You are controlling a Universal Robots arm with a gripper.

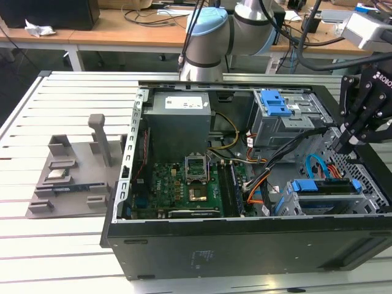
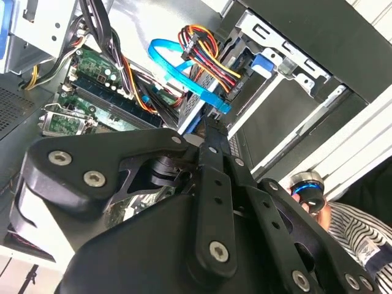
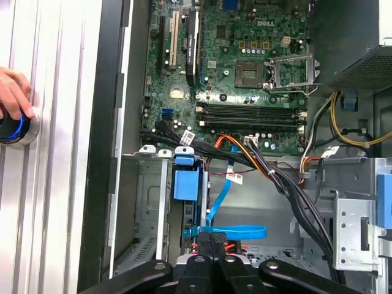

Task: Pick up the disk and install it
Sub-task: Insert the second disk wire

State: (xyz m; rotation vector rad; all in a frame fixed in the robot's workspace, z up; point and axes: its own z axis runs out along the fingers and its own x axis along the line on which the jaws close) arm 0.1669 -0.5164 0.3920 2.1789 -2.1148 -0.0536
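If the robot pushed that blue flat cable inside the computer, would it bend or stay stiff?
It would probably bend. The blue flat cable already curves in a loose loop in both wrist views, so it looks floppy, not rigid. It seems thin and ribbon-like, so likely light. One end runs down beside the gripper toward the drive bay, so it would likely flex and spring back rather than slide away.

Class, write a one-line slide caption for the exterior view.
Robot arm's end effector reaches into an open computer case above the blue-framed disk in its lower bay.

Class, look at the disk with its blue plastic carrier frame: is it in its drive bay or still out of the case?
In. The disk stands slotted in the grey metal drive bay.
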